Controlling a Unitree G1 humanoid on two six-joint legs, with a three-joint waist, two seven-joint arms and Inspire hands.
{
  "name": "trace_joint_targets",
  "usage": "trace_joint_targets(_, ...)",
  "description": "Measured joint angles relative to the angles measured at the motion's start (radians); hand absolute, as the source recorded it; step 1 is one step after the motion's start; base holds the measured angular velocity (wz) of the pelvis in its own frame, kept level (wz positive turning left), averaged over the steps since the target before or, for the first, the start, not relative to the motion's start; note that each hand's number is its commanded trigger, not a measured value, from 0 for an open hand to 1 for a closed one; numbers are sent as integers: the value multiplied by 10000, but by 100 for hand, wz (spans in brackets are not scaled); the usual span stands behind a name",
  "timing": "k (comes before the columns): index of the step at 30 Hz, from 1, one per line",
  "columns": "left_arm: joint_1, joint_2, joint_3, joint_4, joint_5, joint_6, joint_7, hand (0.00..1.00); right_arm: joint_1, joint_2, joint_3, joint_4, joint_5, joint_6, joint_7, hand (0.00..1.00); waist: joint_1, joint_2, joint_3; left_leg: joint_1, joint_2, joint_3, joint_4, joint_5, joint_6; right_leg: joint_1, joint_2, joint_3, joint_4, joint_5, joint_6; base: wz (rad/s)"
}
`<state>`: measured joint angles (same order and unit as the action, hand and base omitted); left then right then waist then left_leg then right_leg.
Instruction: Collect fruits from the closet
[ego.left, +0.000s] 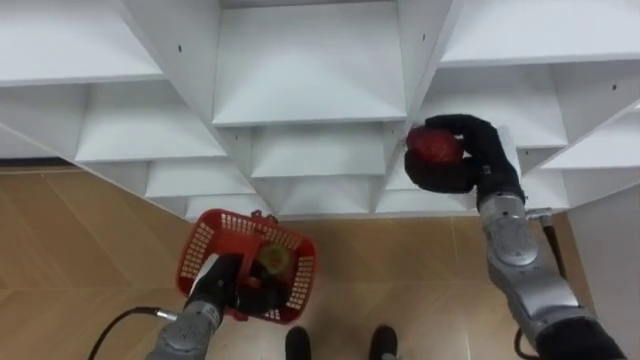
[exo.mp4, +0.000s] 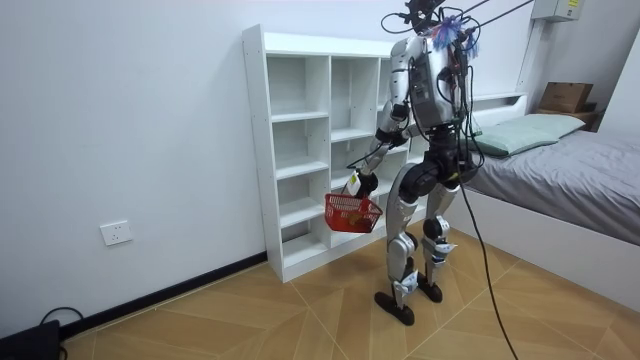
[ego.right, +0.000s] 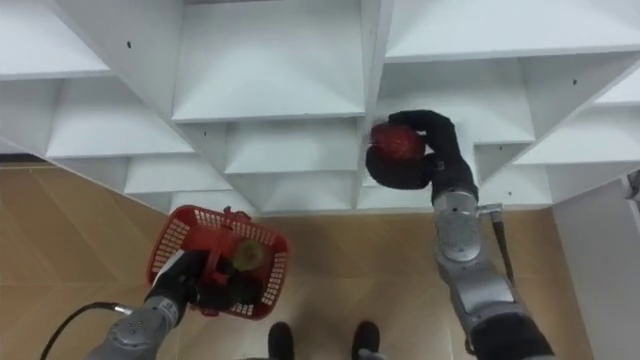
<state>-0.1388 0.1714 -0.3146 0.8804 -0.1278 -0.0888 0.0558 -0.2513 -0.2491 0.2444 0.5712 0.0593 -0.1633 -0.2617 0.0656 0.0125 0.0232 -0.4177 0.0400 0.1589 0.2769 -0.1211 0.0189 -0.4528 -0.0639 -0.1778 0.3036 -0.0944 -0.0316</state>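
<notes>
So, the fruit (ego.left: 432, 145): round, deep red, a bit shiny, pretty apple-looking. It sits right inside our right hand (ego.left: 476, 166). The dark fingers are curled over the top and the thumb comes in from below, so that hand is gripping it properly. Just past the fingertips is the front edge of a shelf board in the closet (ego.left: 310, 70), over on the right-hand column. We can't tell if the fruit touches the board or not.

Our left hand (ego.left: 232, 288) has its fingers closed on the red basket (ego.left: 200, 232), which hangs under them. It's a rectangular plastic one with open lattice walls. A second fruit (ego.left: 274, 260), yellowish green and round, lies inside it just beside those fingers.

The closet itself is all smooth white boards, with flat panels making square open cubbies. The floor (exo.mp4: 250, 320) is wood laid in a zigzag pattern. In the room view we're standing upright right in front of the closet, with a bed (exo.mp4: 570, 160) off at the room view's right.
</notes>
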Motion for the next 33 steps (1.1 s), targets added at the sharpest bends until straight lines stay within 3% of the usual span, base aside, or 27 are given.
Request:
trace_joint_targets(5,155,-69,-89,-86,-2,-57,-21,100,854,365,793,-124,164,-7,589,100,-126,17,-13,106,4,67,-71,2,-5,76,65,159,-120,48,1,-6)
trace_joint_targets(10,361,-66,-151,-408,-389,-93,-23,100,1300,434,1325,-354,309,-10,1025,100,-215,34,-24,193,13,97,-73,0,-6,165,65,120,-134,53,4,0)
trace_joint_targets(14,510,-71,-246,-570,-388,-436,19,100,1374,587,1692,-356,281,-16,1360,100,-309,71,-47,273,4,112,-87,-1,-7,250,112,126,-145,60,7,0)
trace_joint_targets(22,721,-151,-490,-1094,-374,-484,5,100,1672,595,1825,-889,-92,-16,1779,100,-316,184,-119,263,14,174,-99,-2,-9,255,129,155,-275,144,-3,-3)
trace_joint_targets(33,689,-270,-907,-1356,-599,-488,-449,100,1894,598,2063,-1179,-360,-15,1897,100,-312,321,-105,259,14,184,-108,-5,-8,270,138,160,-308,151,8,0)
